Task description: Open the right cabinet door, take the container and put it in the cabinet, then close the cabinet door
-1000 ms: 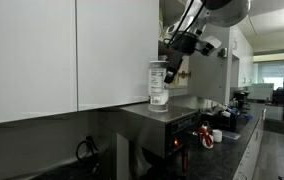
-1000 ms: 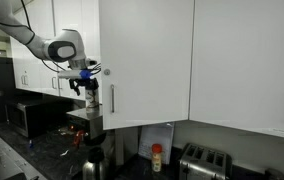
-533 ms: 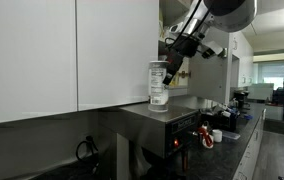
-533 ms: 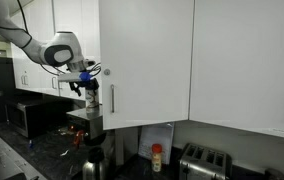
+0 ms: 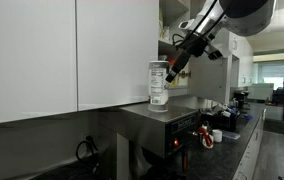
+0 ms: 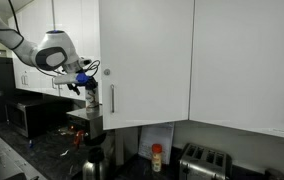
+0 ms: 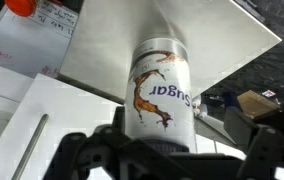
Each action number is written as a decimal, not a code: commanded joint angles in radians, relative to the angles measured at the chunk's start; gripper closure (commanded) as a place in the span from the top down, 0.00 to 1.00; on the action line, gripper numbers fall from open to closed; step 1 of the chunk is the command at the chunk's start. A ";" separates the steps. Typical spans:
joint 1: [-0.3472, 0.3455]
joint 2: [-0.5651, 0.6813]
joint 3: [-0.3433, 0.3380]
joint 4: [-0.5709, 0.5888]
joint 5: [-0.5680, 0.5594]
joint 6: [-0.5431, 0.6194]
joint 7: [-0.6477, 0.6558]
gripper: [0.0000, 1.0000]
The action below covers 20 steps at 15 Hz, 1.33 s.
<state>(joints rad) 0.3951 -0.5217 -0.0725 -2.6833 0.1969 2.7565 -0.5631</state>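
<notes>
The container (image 5: 158, 83) is a white jar with a printed label band. It stands upright on a grey metal appliance (image 5: 154, 112) beside the cabinet. It also shows in the other exterior view (image 6: 92, 99) and fills the middle of the wrist view (image 7: 160, 92), where its label reads "Sugar". My gripper (image 5: 178, 68) (image 6: 83, 82) is open and empty, a short way back from the jar at its upper part. In the wrist view its dark fingers (image 7: 172, 155) stand wide on either side of the jar without touching it. The right cabinet door (image 6: 147, 60) is open, with its silver handle (image 6: 111, 100) close to the jar.
A counter runs below with a toaster (image 6: 204, 162), a small bottle (image 6: 157, 157), a kettle (image 6: 93, 166) and a microwave (image 6: 34, 115). More white doors (image 6: 247, 60) (image 5: 32, 55) line the wall. A coffee machine (image 5: 240, 100) stands further along the counter.
The gripper is still in about the same place beside the jar. The jar has not moved.
</notes>
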 commanded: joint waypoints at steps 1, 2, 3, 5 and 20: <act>0.075 -0.043 -0.075 -0.058 0.025 0.071 -0.059 1.00; 0.096 -0.044 -0.094 -0.062 0.025 0.085 -0.069 1.00; 0.109 -0.047 -0.109 -0.069 0.020 0.097 -0.077 1.00; 0.134 -0.038 -0.137 -0.073 0.014 0.127 -0.091 1.00; 0.343 0.108 -0.344 -0.005 0.020 0.236 -0.169 1.00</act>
<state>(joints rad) 0.6840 -0.4611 -0.3678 -2.7222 0.1973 2.9785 -0.6876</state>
